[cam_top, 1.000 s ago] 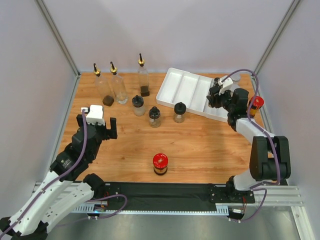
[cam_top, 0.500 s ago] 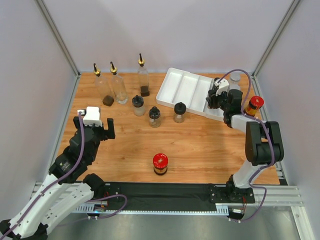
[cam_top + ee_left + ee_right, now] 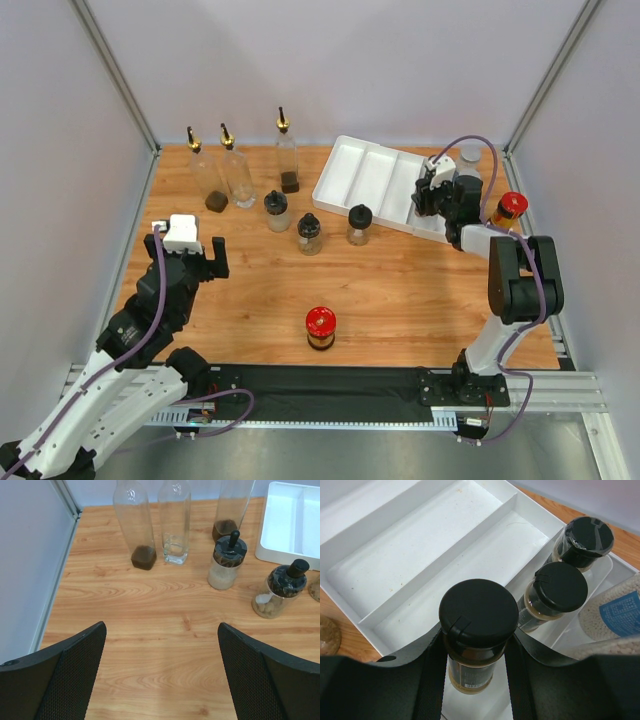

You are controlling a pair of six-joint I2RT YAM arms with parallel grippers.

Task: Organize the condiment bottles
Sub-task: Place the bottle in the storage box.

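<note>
Starting from the top external view, the right gripper point(image 3: 432, 196) sits over the right end of the white tray point(image 3: 365, 170), too small there to show its hold. The left gripper point(image 3: 193, 256) hangs over bare wood near the left edge, well apart from the work. Three tall bottles point(image 3: 237, 165) stand at the back left, three pourer jars point(image 3: 309, 233) stand in front of the tray, and one red-lidded jar point(image 3: 320, 327) stands alone near the front.

In the left wrist view, the left gripper point(image 3: 161, 627) has its fingers point(image 3: 65, 675) spread wide around nothing, with the tall bottles point(image 3: 175, 520) and two pourer jars point(image 3: 227, 560) ahead of it. It looks idle for this step.

In the right wrist view, the right gripper point(image 3: 477, 662) is clamped on a black-capped jar point(image 3: 478, 615), held upright by its body below the cap. The jar is over the tray's point(image 3: 420, 555) narrow end compartment, in line with two stowed jars point(image 3: 559, 592), and a labelled shaker point(image 3: 615, 610) lies to the right. Whether its base touches the floor cannot be told.

The step appears to be seating this jar in that row. Doing it well likely means keeping it vertical and lowering until the base rests flat, clear of the nearest neighbour and the divider. The fingers should then part only slightly and lift straight up, so the cap is not dragged and the row not toppled.
</note>
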